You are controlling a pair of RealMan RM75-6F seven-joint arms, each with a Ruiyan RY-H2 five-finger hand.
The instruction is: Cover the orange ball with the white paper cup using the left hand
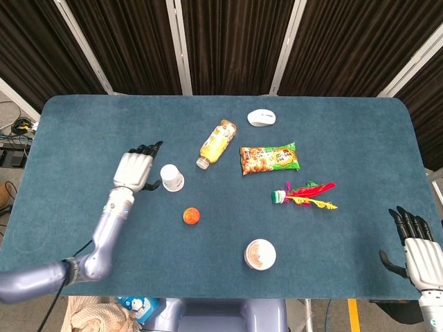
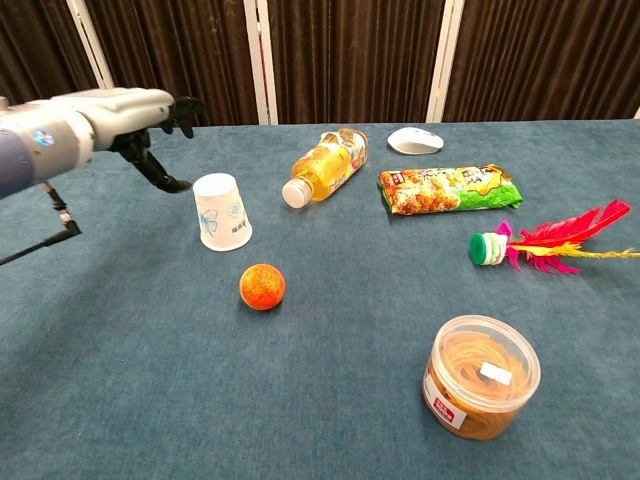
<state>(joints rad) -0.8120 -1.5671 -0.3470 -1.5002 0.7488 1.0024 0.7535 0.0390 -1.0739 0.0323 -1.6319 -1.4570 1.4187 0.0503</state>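
The white paper cup (image 1: 172, 177) (image 2: 222, 211) stands upside down on the blue table, left of centre. The orange ball (image 1: 191, 216) (image 2: 262, 286) lies just in front of it and slightly to the right, apart from it. My left hand (image 1: 136, 169) (image 2: 135, 112) hovers open just left of the cup, fingers stretched forward and thumb pointing toward the cup, not touching it. My right hand (image 1: 417, 249) stays open at the table's near right corner, far from both; the chest view does not show it.
A yellow drink bottle (image 1: 217, 143) lies on its side behind the cup. A white mouse (image 1: 261, 117), a snack packet (image 1: 269, 158), a feather shuttlecock (image 1: 304, 194) and a clear tub of rubber bands (image 1: 260, 254) lie to the right.
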